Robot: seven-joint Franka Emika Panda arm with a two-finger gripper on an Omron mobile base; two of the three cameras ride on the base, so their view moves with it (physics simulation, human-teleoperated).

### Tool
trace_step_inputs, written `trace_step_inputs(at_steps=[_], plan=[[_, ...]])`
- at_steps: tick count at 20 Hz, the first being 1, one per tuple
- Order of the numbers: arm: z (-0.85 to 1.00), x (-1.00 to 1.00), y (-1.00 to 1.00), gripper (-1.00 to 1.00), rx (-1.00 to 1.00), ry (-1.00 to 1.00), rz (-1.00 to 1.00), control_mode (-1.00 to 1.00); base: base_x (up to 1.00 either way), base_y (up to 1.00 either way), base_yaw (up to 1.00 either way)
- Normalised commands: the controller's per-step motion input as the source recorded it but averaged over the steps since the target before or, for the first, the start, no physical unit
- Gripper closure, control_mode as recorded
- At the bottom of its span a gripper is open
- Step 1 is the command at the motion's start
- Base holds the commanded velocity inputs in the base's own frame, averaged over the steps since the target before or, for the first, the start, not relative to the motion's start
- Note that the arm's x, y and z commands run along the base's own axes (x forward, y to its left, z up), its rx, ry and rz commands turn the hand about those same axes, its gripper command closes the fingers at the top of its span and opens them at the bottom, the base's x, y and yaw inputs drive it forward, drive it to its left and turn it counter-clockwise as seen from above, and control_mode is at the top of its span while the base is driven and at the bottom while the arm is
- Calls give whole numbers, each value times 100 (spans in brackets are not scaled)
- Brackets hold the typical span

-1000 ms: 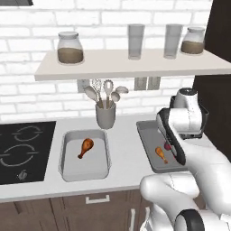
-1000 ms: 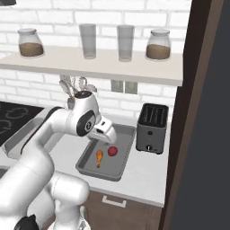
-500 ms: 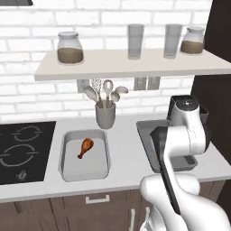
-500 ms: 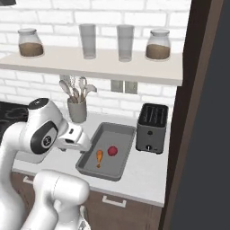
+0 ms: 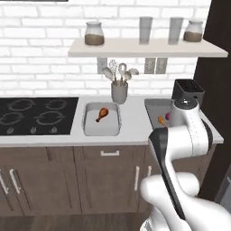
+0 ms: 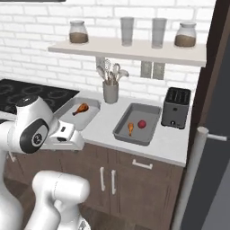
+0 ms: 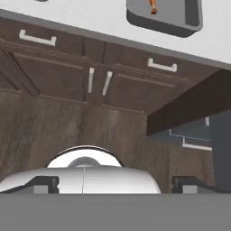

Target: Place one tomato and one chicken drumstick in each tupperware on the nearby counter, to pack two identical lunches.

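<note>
My two base cameras looked from behind, left and right, sharing the counter (image 5: pixel 133 128); my hand camera faced the cabinets (image 7: pixel 67 81) closely.

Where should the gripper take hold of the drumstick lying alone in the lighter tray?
Probably across the thick meaty end of the drumstick, coming straight down from above. It lies flat in the shallow lighter tray, whose walls block a side approach, and the thin bone end offers little to pinch.
</note>
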Motion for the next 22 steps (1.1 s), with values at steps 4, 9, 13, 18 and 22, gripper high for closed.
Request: trace_step_inputs(at_steps=[4, 9, 13, 18, 22], plan=[[0, 0, 0, -100, 0, 0, 0, 100, -97, 26, 0], [0, 0, 0, -100, 0, 0, 0, 100, -55, 42, 0], [0, 0, 0, -100, 0, 0, 0, 100, -39, 38, -6], [0, 0, 0, -100, 0, 0, 0, 100, -40, 22, -30], [0, 0, 0, -100, 0, 0, 0, 100, -11, 35, -68]])
